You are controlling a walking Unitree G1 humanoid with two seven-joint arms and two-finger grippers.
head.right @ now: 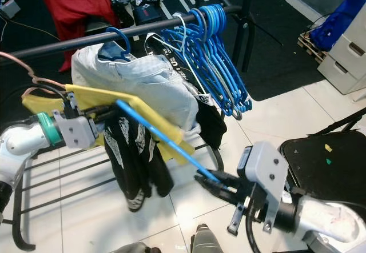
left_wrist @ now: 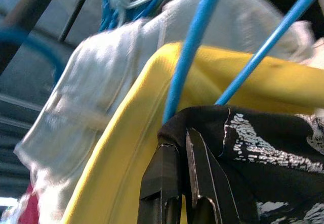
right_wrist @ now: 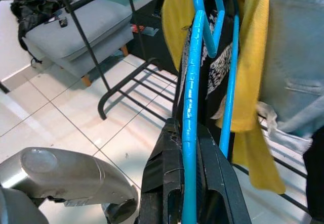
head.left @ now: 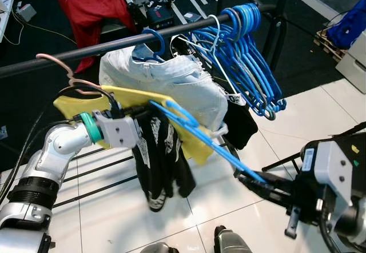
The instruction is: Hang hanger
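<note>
Head stereo downward; wrist cameras close-up

The blue hanger [head.left: 200, 136] is smooth plastic with a slight sheen, its bar clamped between the matt black fingers of the right gripper [right_wrist: 185, 148]. The left gripper [head.left: 140, 115] pinches black printed cloth [head.right: 134, 161], soft and matt. The yellow garment [left_wrist: 121, 148] looks like ribbed knit, though the close view is blurred. The pale denim [head.left: 171, 84] is coarse woven cloth. The rail [head.left: 68, 52] is dark matt metal. The floor tiles [head.left: 200, 207] are glossy white.
</note>
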